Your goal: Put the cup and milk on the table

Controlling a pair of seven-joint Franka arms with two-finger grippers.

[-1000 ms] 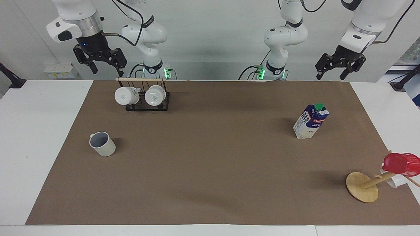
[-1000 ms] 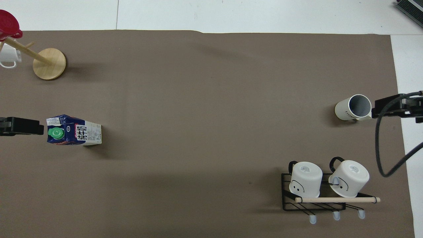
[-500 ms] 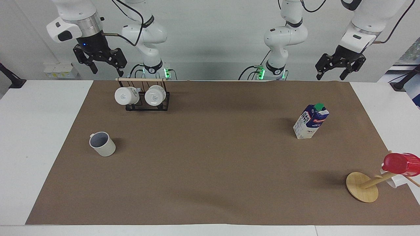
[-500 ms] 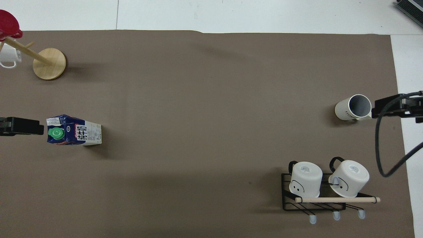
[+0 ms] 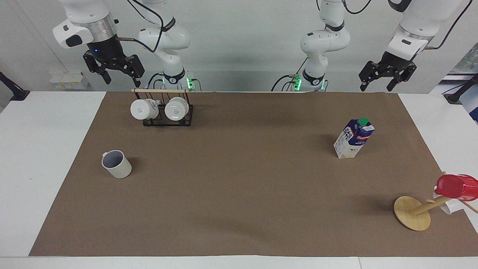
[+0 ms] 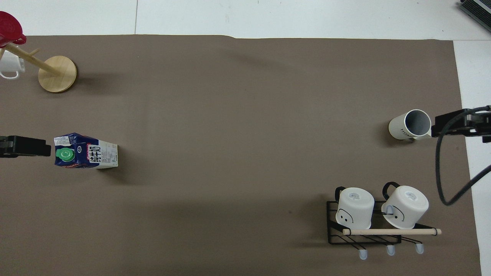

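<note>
The pale grey cup [image 5: 116,164] stands upright on the brown paper sheet [image 5: 239,179] of the white table [image 5: 41,157], toward the right arm's end; it also shows in the overhead view [image 6: 409,125]. The milk [image 5: 354,138] stands upright on the sheet toward the left arm's end, green cap up; it also shows in the overhead view [image 6: 85,151]. My right gripper [image 5: 121,79] hangs open and empty, high over the right arm's end of the table. My left gripper [image 5: 375,88] hangs open and empty, high over its own end of the table.
A black wire rack [image 5: 167,120] holds two glossy white mugs [image 5: 143,109] near the right arm's base. A wooden mug tree [image 5: 412,213] with a red cup [image 5: 455,186] and a white mug stands at the left arm's end, farther from the robots than the milk.
My right gripper has not moved. The cup, the milk and my left gripper have not moved.
</note>
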